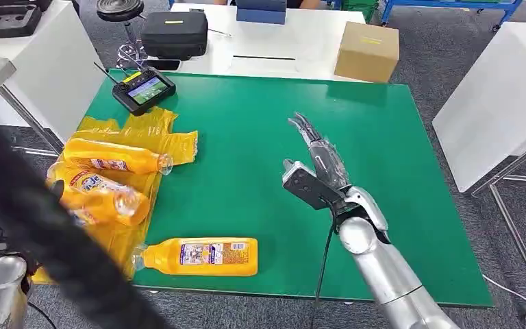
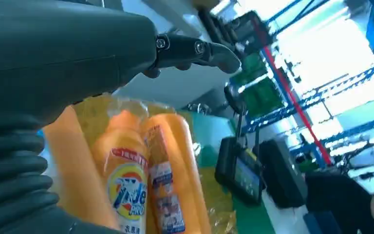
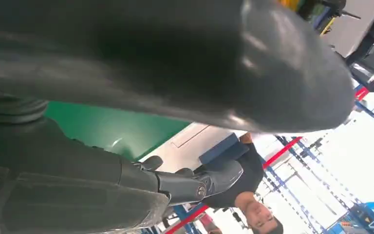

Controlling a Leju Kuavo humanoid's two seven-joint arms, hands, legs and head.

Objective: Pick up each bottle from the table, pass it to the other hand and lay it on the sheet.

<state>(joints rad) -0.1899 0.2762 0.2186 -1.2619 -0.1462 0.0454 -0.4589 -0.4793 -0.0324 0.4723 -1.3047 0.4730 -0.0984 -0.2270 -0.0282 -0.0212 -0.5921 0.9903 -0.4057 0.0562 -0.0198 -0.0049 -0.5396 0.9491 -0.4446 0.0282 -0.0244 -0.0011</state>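
Head view: three orange bottles [image 1: 113, 159] are at the yellow sheet [image 1: 152, 130] at the green worktop's [image 1: 246, 137] left side; a fourth bottle [image 1: 202, 256] lies near the front edge, neck touching the sheet. The right hand [image 1: 318, 171] hovers, fingers [image 1: 305, 127] extended, holding nothing. The left hand's [image 2: 78, 53] fingers are apart above the bottles, one labelled "Tide".

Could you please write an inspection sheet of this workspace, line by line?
Surface: green mat on the table.
Job's things: four orange bottles; three at the yellow sheet, one mostly on the mat.
Clutter: black controller.
Hands: right hand over the mat, fingers apart, empty; left hand above the bottles, empty.
Cables: black cable beside the right arm.
Surroundings: cardboard box, black case, white tables.
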